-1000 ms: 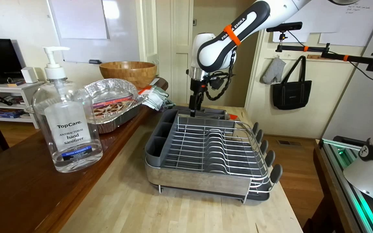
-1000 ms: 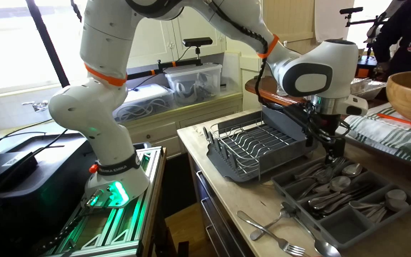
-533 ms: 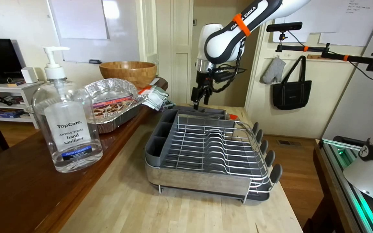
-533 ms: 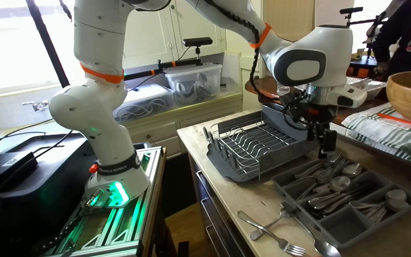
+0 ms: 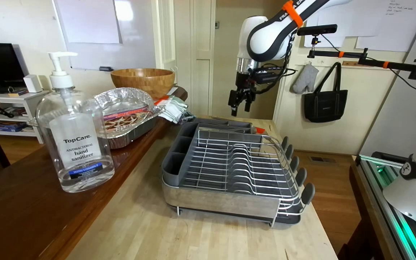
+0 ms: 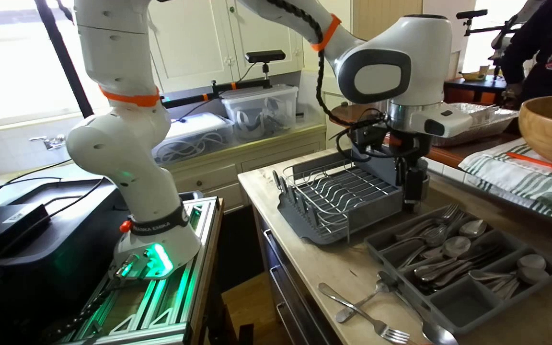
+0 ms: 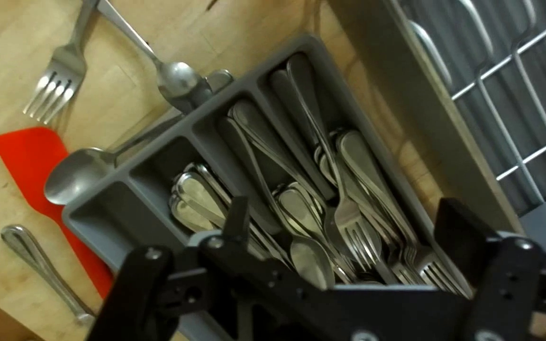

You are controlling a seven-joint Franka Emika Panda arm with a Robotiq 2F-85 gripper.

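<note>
Lifted clear of the cutlery tray (image 7: 116, 218), with gripper (image 7: 344, 208) spread wide and empty; seemingly partway along, with silverware (image 7: 301, 203) stowed, leaving fork (image 7: 68, 64), spoons (image 7: 79, 174), red spatula (image 7: 31, 156) outside.

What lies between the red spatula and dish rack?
Mainly the cutlery tray and its silverware, with a loose spoon nearer the spatula, in the wrist view.

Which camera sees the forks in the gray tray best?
The wrist view: it looks down on the forks up close, so their prongs show clearly. Both exterior views do worse: the forks look small in the gray tray, or can't be made out behind the dish rack.
</note>
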